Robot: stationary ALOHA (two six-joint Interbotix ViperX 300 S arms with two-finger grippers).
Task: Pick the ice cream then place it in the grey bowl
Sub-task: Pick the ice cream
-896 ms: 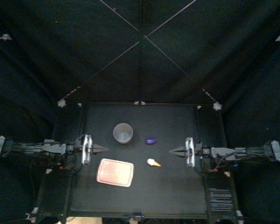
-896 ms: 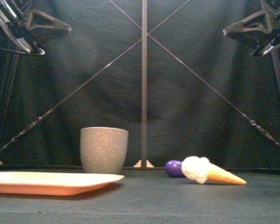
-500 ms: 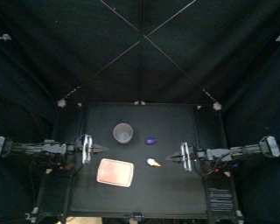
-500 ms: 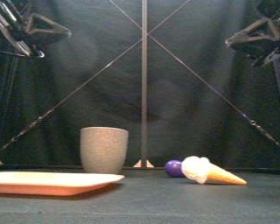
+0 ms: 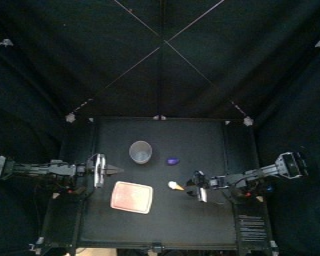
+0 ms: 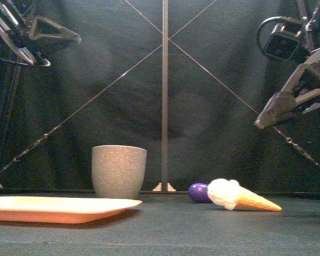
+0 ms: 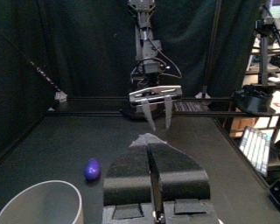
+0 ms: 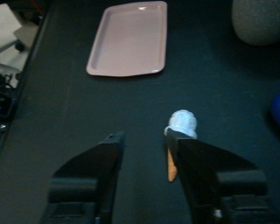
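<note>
Nearest the front edge you have the pink tray (image 6: 56, 208) lying flat on the left with nothing on it. Just past it, toward the middle-right, the ice cream (image 6: 239, 196) lies on its side; in the front view its white scoop is to the left and its orange cone tip to the right. Your right gripper (image 8: 149, 140) hangs above and just beside it, jaws spread wide with nothing between them. The scoop sits close to one jaw rather than centred in the gap. That offset is your main risk, I judge: go straight down from here and a jaw may land on the scoop or shove the toy aside. It is also round and tapered, so it may roll, or slip out of a pinch taken on the cone. The purple ball (image 6: 199, 191) lies behind it toward the bowl, so a shoved toy could run into it. Farther back and to the left the grey bowl (image 6: 119, 171) stands upright, only a little taller than wide, and a low carry could tip it. Your left gripper (image 7: 154, 147) rests at the left side, jaws pressed together and empty. The table (image 5: 210, 135) is flat and black, and black curtains (image 5: 160, 60) close off the back and sides.
</note>
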